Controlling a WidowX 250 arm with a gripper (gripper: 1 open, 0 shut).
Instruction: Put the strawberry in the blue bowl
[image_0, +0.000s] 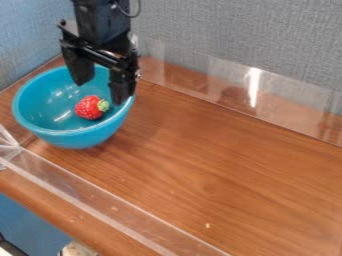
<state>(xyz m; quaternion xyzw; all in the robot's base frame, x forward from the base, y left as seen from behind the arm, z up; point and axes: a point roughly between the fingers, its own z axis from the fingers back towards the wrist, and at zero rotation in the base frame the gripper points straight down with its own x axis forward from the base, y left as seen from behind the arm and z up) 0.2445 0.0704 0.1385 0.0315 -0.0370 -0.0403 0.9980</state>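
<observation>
Brown wood makes up the tabletop (227, 170), with clear plastic walls (254, 85) along its edges and a gray-blue wall behind. At the far left sits the blue bowl (40, 125). It is round and shiny.

Inside the blue bowl lies the strawberry (91, 107). It is small and red, with a bit of green on top. It rests on the bottom of the bowl, a little toward the right side.

A black claw (102, 80) hangs over the right part of the bowl, pointing down. Its two fingers are spread wide apart and there is nothing between them. It is let go, not grabbing. The strawberry sits just below and a bit left of the fingers, and it looks free of them.

So the job looks done: the berry is in the bowl. What is left, I think, is to get the claw away nicely. Going straight up would be best. One finger is close to the bowl's right rim, so a sideways push could bump the bowl or tip it. The fingers should stay apart so they do not pinch the strawberry again.
</observation>
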